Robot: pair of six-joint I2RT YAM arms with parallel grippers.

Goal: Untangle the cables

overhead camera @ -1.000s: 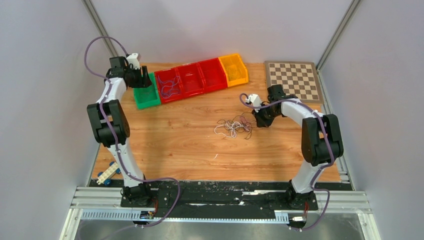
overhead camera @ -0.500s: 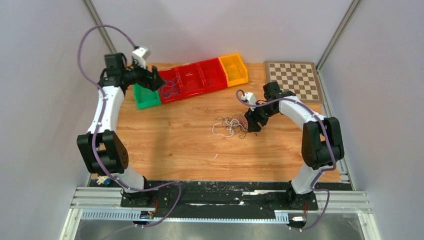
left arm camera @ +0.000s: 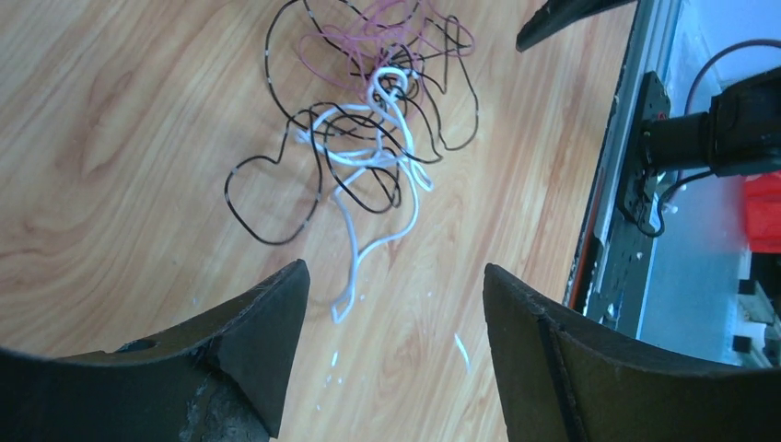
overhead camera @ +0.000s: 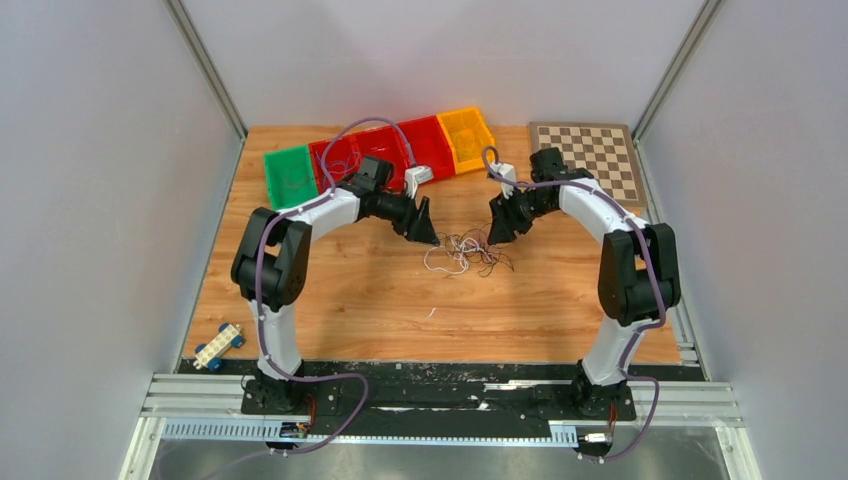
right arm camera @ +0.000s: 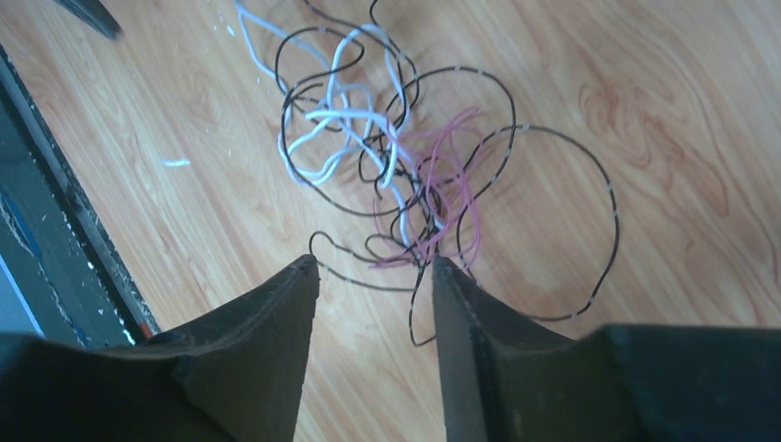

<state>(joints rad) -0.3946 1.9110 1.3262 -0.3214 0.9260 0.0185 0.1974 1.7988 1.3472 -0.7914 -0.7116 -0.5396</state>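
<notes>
On the wooden table (overhead camera: 350,290), the tangled cables (overhead camera: 465,251) lie between the left gripper (overhead camera: 426,236), jaws spread, and right gripper (overhead camera: 496,236), jaws narrowly parted.

Cable tangle (overhead camera: 465,252): white and dark strands, loose heap on the wooden table (overhead camera: 350,290). Left gripper (overhead camera: 425,233) just left of the tangle, right gripper (overhead camera: 497,233) just right; contact unclear. Green bin (overhead camera: 288,178), red bins (overhead camera: 430,150) and orange bin (overhead camera: 468,138) behind it. Chessboard (overhead camera: 590,160) behind-right.

Bright, even light — soft shadows
</notes>
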